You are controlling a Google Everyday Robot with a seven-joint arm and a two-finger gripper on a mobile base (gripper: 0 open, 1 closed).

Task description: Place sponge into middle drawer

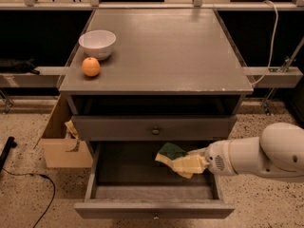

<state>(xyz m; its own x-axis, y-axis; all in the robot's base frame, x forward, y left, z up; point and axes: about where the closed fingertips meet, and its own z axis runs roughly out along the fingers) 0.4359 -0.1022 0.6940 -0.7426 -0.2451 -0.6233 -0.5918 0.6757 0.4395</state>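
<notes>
1. The gripper (197,161) reaches in from the right on the white arm (266,153), with its jaws closed on the sponge (176,156). The yellow foam covers most of them, so their gap cannot be judged.
2. The sponge sticks out left of the jaws, with the green layer up and away from them and the yellow foam drooping below.
3. The middle drawer (128,172) is pulled out, directly beneath the jaws. The sponge hangs over its right half, above the grey floor.
4. The upper drawer (118,127) is shut, just above and behind the jaws.
5. Far up and left of the jaws, the cabinet top (161,51) carries a bowl (97,43) and an orange (90,66).
6. Count: one sponge, two drawers, one bowl, one orange, and one box (64,151) well left of the jaws.
</notes>
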